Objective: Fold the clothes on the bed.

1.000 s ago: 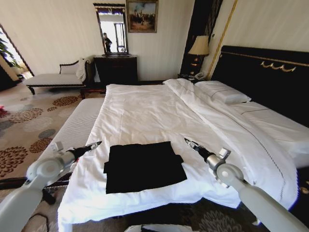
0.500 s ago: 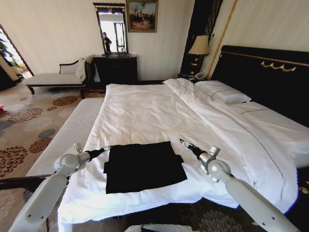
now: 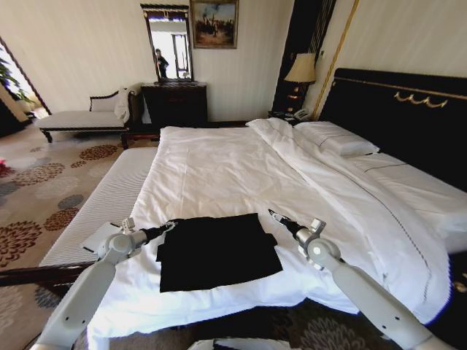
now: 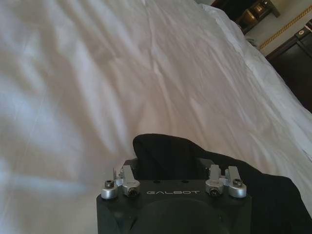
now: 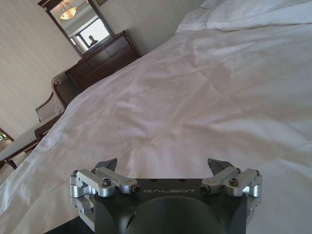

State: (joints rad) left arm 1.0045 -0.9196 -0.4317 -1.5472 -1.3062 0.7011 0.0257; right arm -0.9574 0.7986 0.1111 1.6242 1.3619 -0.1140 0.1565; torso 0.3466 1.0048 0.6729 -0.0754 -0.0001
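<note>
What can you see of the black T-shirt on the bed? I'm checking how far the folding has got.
The black T-shirt lies flat on the white sheet near the foot of the bed, already folded into a rough rectangle with layered edges and a small flap on its left side. The fabric looks soft and matte; no lettering shows. The left end effector is at its far left corner, with the cloth bunched just ahead of it in the left wrist view. The right end effector, open, is just off its far right corner over bare sheet.

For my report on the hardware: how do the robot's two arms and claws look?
Both arms are smooth light grey tubes with rounded joints. Each wrist carries silver metal brackets with screws and a black housing marked "GALBOT" in pale letters. The left claw and right claw are slim, black and pointed.
</note>
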